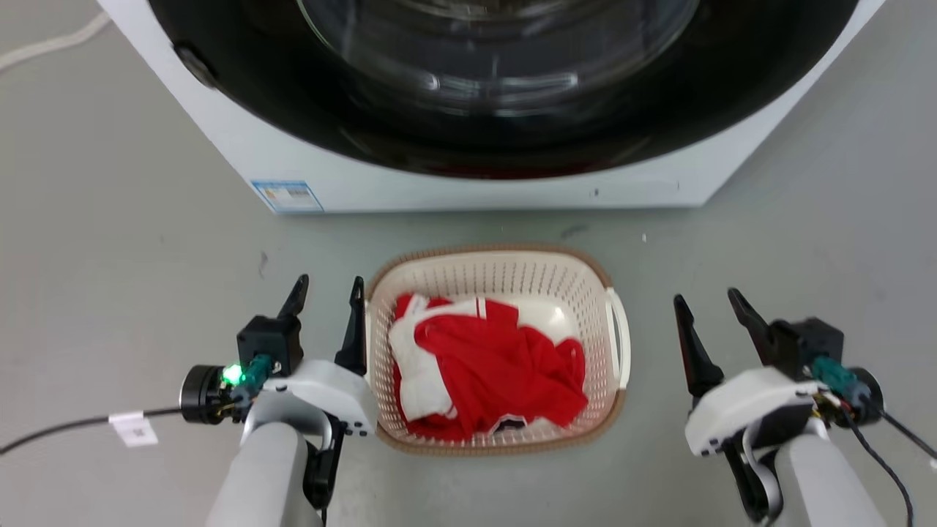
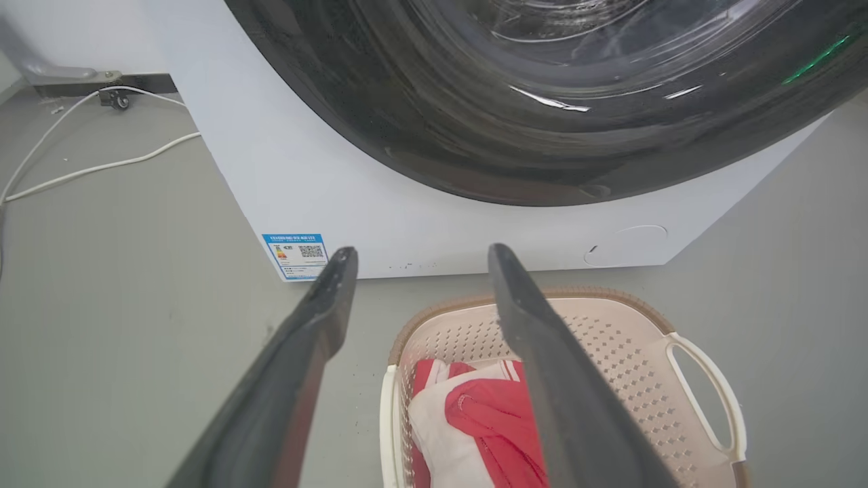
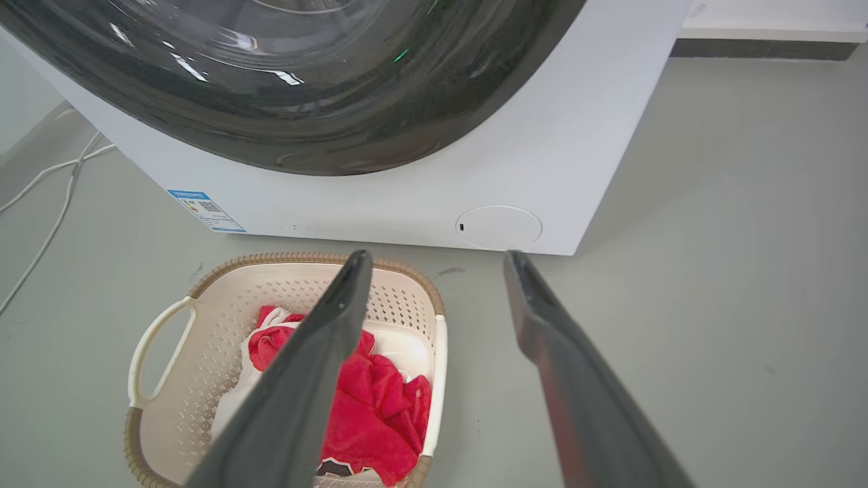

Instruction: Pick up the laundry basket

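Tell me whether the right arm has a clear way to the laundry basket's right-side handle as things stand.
Probably yes. The right gripper is open and stands apart from the laundry basket, with bare floor between it and the white handle; nothing lies in that gap.

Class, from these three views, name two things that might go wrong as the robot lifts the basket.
1. The left jaws stand close to the laundry basket, the right jaws farther from its right handle; uneven grips might tilt it and spill the red garment.
2. The washing machine stands just behind; a forward swing might strike it.
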`<state>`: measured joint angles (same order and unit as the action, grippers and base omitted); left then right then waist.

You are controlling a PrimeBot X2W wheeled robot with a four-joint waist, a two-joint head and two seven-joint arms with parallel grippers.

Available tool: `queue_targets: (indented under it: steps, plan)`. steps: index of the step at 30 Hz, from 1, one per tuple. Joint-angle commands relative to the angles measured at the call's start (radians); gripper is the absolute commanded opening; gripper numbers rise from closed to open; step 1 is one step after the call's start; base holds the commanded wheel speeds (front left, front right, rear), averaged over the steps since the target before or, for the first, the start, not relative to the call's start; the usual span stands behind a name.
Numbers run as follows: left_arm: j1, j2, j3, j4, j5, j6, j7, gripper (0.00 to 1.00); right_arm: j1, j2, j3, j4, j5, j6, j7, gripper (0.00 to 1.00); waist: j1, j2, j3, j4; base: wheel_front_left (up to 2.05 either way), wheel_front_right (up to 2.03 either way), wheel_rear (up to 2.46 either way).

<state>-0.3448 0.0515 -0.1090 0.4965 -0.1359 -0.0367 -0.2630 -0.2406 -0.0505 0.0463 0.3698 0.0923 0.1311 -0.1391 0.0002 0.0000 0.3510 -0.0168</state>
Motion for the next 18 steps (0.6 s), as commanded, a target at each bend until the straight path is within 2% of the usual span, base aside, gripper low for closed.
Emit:
queue_targets:
  steps: [1,10,18]
  plan:
    - [-0.033,0.005,0.005,0.028,-0.004,-0.005,-0.002,1.00,-0.040,0.001,0.006,0.023,0.014,-0.001,-0.006,1.00,-0.0002,0.0000,0.088,-0.018,0.00,0.00,0.00]
    - [-0.193,0.028,0.041,0.231,-0.042,-0.027,-0.002,1.00,-0.232,0.001,0.078,0.243,0.062,-0.001,-0.020,1.00,-0.0002,0.0000,0.256,-0.045,0.00,0.00,0.00]
    - [-0.319,0.045,0.062,0.373,-0.070,-0.041,-0.002,1.00,-0.396,0.001,0.179,0.457,0.145,-0.001,-0.031,1.00,-0.0002,0.0000,0.353,-0.057,0.00,0.00,0.00]
